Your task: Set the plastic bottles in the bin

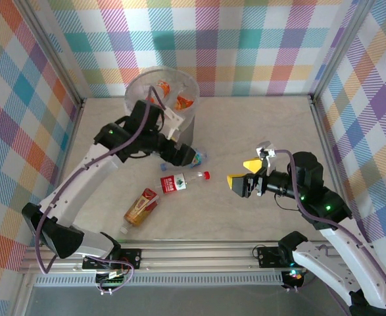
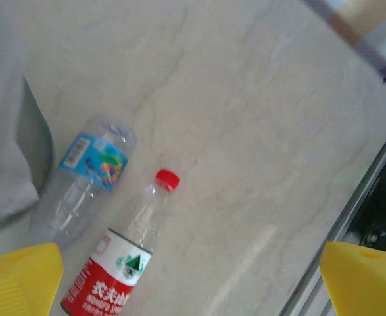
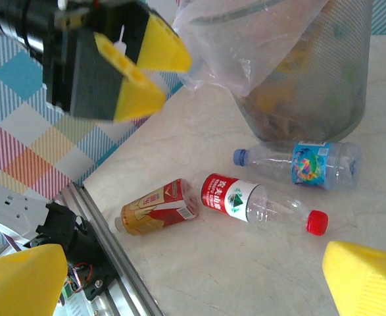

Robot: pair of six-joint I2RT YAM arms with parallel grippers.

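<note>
Bin (image 3: 337, 79) far left-centre, some orange bottles (image 1: 183, 102) already inside. Three left on the table: blue-label bottle (image 3: 298, 164) at bin base, red-cap bottle (image 3: 245, 201), brown bottle (image 3: 156, 209) nearest. Left gripper (image 2: 193, 283) by bin, spread, empty. Right gripper (image 1: 244, 172) at right, spread, empty. Not done yet.

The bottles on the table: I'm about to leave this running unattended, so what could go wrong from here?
The blue-label bottle lies close beside the bin, so grabbing it could shove the bin. The red-capped bottle and the brown bottle lie on their sides and might roll when nudged. The loose bag overhanging the rim could snag an arm.
</note>
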